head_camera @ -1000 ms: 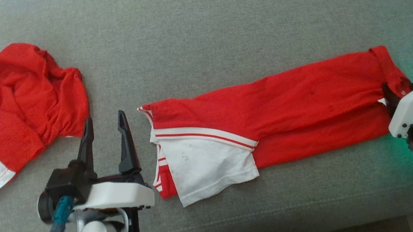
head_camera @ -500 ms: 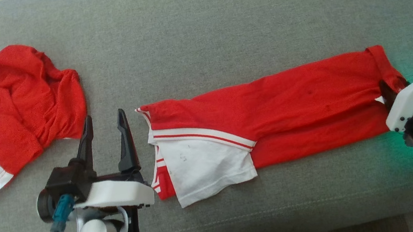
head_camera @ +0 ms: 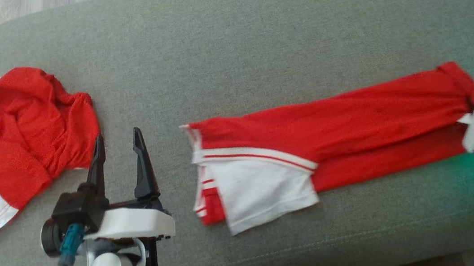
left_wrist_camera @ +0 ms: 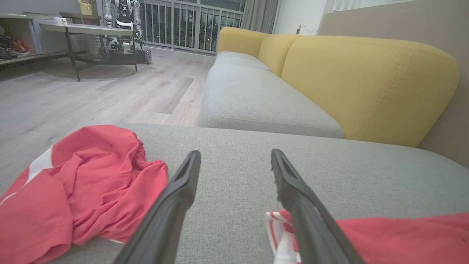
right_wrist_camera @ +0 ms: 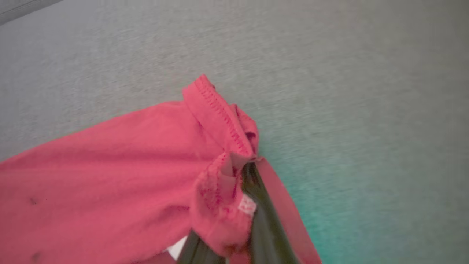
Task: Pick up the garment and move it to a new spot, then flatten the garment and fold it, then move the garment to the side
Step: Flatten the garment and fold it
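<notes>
While flat on cushion, hem of garment within right tool.

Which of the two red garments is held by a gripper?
The long folded garment stretched across the cushion; the right gripper pinches its hemmed end. The crumpled garment lies untouched.

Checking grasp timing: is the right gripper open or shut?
Shut: the right gripper pinches the bunched hem of the long red garment.
</notes>
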